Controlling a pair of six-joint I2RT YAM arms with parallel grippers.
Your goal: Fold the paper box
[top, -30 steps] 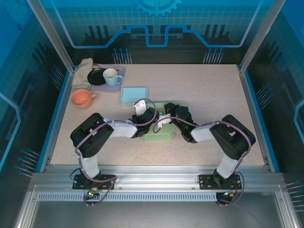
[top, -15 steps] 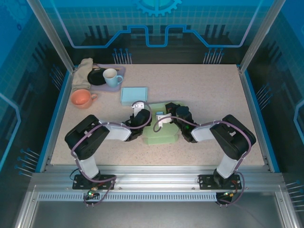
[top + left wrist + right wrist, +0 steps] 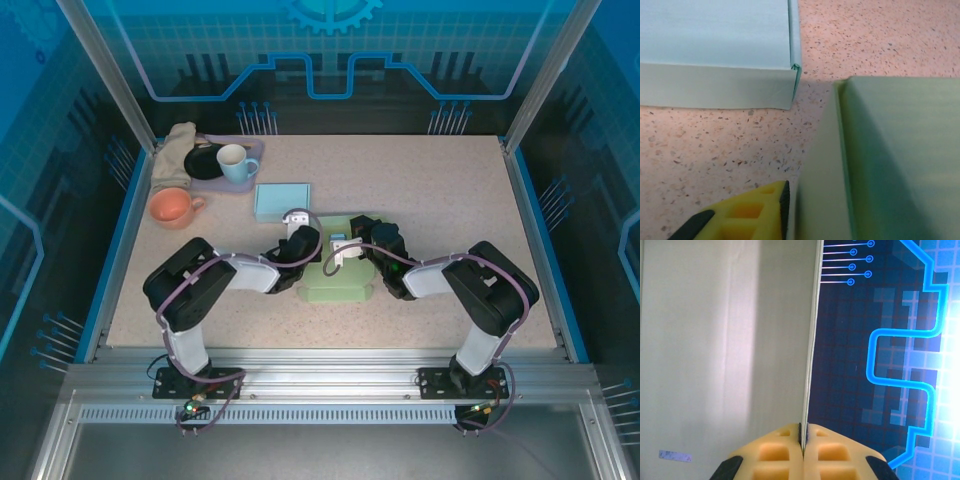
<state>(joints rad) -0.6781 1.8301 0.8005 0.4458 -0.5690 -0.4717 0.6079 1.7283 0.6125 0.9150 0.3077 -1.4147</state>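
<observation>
Setting: speckled beige table (image 3: 450,200) inside a blue-lit glass enclosure, my two arms bolted at the near edge.
Where the box is: the pale green paper box (image 3: 340,288) sits mid-table, right between my two wrists, just near of a finished-looking light blue paper box (image 3: 282,201).
Right gripper (image 3: 803,450): clamped tight on a thin panel of the green box, seen edge-on.
Left gripper (image 3: 302,243): honestly can't tell. One yellow finger (image 3: 747,220) sits against the outside of the box's left wall, the other finger is hidden.
Done so far: base flat on the table, left wall standing upright, open side up.
Left to do: my guess is we're roughly midway. The pinched panel needs folding over and locking, and I see no lid closed yet.
Orientation: opening faces up. From above it looks close to square, maybe slightly longer near-to-far, but my arms cover a lot, so don't quote me.
</observation>
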